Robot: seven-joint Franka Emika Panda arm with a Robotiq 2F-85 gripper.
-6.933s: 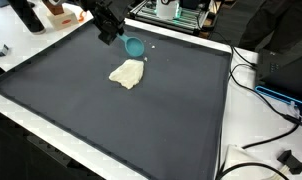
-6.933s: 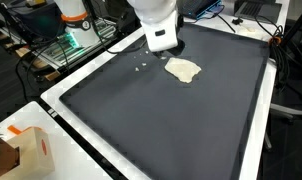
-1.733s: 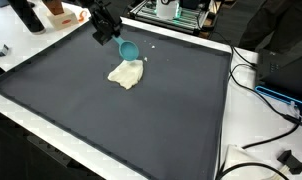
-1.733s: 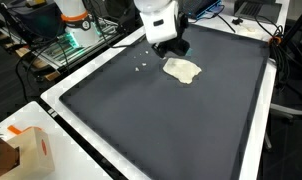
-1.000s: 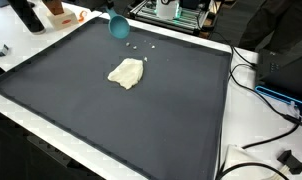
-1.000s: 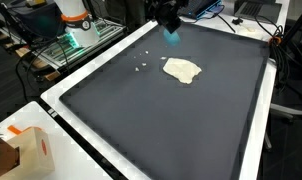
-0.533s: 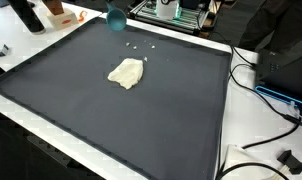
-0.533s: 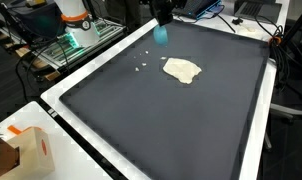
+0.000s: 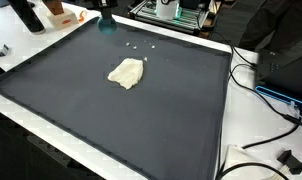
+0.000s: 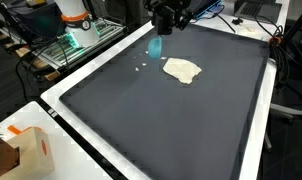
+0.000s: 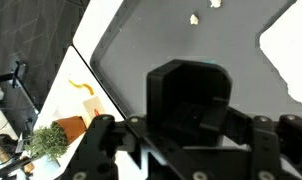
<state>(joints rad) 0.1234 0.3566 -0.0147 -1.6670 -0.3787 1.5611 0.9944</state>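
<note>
My gripper (image 10: 160,36) hangs above the back part of the black mat (image 10: 171,120), shut on a small teal cup (image 10: 155,46) that is lifted off the mat. In an exterior view only the cup (image 9: 107,22) and the lower fingers show at the top edge. In the wrist view the black fingertips hide most of the cup (image 11: 189,100). A cream piece of dough lies flat on the mat, apart from the cup; its white edge (image 11: 291,50) shows in the wrist view.
A few small white crumbs (image 10: 141,68) (image 9: 141,47) lie on the mat near the dough. A white border (image 9: 51,150) rims the mat. An orange-and-white box (image 10: 26,150) stands at one corner. Cables (image 9: 271,100) and electronics lie beyond the mat's side.
The gripper has risen from beside the dough with the teal cup in it and carried it away towards the mat's back edge. The dough has stayed put.
</note>
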